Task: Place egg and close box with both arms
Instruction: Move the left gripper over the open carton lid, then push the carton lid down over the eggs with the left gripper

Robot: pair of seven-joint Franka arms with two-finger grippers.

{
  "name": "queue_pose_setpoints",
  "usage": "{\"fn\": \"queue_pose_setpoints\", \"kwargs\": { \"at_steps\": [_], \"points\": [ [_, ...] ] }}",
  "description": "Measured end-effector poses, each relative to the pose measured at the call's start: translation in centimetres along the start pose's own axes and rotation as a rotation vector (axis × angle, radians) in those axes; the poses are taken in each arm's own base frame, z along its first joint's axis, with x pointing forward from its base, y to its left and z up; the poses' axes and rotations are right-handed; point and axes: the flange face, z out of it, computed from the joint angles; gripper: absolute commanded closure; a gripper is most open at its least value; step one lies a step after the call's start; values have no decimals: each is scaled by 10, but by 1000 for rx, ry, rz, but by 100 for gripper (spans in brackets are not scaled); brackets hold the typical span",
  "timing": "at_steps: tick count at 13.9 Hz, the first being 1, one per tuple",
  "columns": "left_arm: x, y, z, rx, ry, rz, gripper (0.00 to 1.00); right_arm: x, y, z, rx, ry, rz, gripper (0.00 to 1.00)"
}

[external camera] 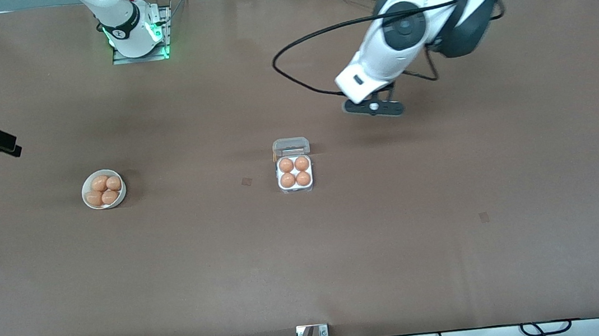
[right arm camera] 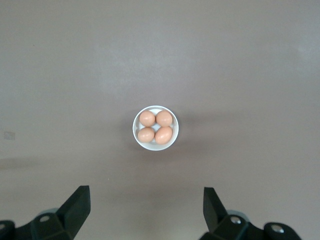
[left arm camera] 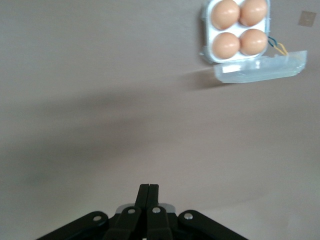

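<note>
Your box (external camera: pixel 295 175) holds four eggs (external camera: pixel 295 172), lid (external camera: pixel 291 146) open; the bowl (external camera: pixel 103 189) holds four more. Left pincer (left arm camera: pixel 148 189) clenched empty over bare tabletop (external camera: pixel 452 218); right pincer (right arm camera: pixel 146 200) released above the bowl.

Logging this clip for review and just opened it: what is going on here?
Nothing is held right now. The box sits mid-table with all four cells filled with eggs and its clear lid open. The left gripper, shut and empty, hangs over bare table beside the box toward the left arm's end. The right gripper is open high above the white bowl, which holds four eggs.
</note>
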Motion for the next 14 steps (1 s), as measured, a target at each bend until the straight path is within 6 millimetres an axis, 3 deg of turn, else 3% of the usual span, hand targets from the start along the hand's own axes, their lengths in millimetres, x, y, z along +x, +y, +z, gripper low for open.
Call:
{"fn": "queue_pose_setpoints", "kwargs": {
  "at_steps": [3,6,11,14],
  "points": [
    [-6,37,49,30,63,-22,99,-4,-1,0,1,8,-4,0],
    [4,57,92,27,117,-31,99,-2,0,-2,2,26,-2,0],
    [16,79,129,-91,175,-26,99,-1,3,-2,2,29,-7,0],
    [20,91,137,-159,231,-16,99,-1,0,-2,2,32,-13,0]
  ]
}}
